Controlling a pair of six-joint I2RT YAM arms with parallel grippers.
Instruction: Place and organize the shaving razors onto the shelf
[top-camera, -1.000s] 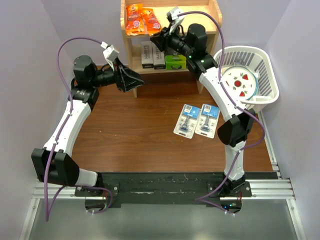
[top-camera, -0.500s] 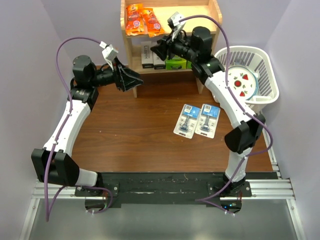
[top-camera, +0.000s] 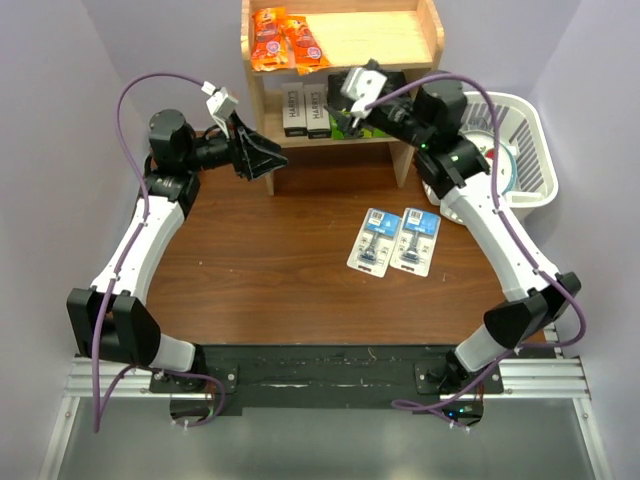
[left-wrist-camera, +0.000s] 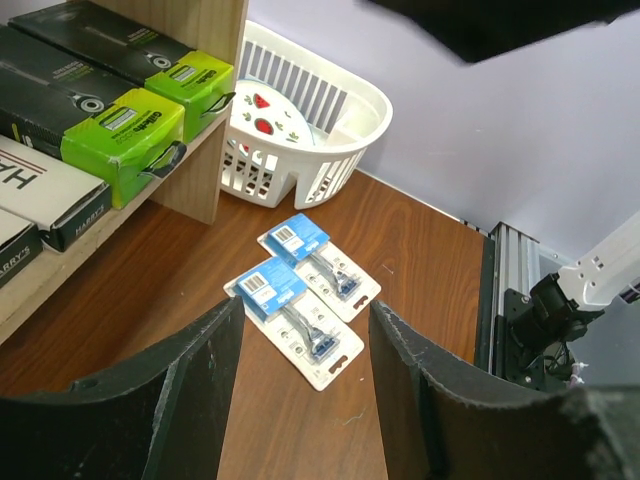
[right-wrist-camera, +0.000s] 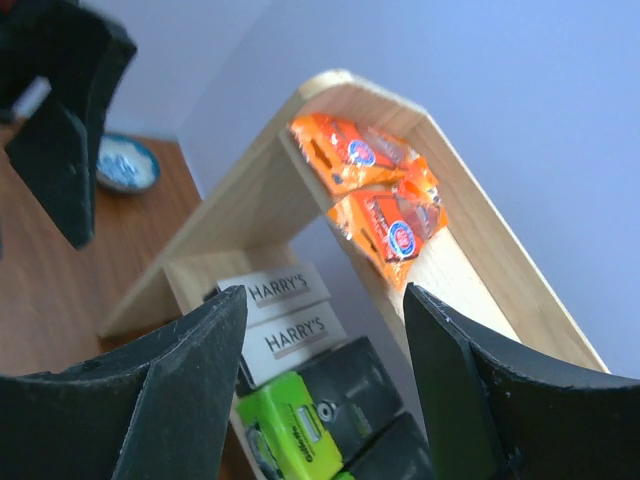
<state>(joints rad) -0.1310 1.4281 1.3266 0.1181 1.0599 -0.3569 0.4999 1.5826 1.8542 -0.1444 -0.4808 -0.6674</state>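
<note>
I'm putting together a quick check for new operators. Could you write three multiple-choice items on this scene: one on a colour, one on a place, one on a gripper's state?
1. The snack packets on the shelf's top board are: A blue; B orange; C green.
2. The two blister cards lie: A on the shelf's top board; B on its lower board; C on the table.
3. The left gripper is: A open and empty; B shut on a blister card; C shut on a snack packet.

Key: 1 B, the top view shows orange packets. 2 C, both cards lie side by side on the brown tabletop. 3 A, its wrist view shows the fingers apart with nothing between them.
</note>
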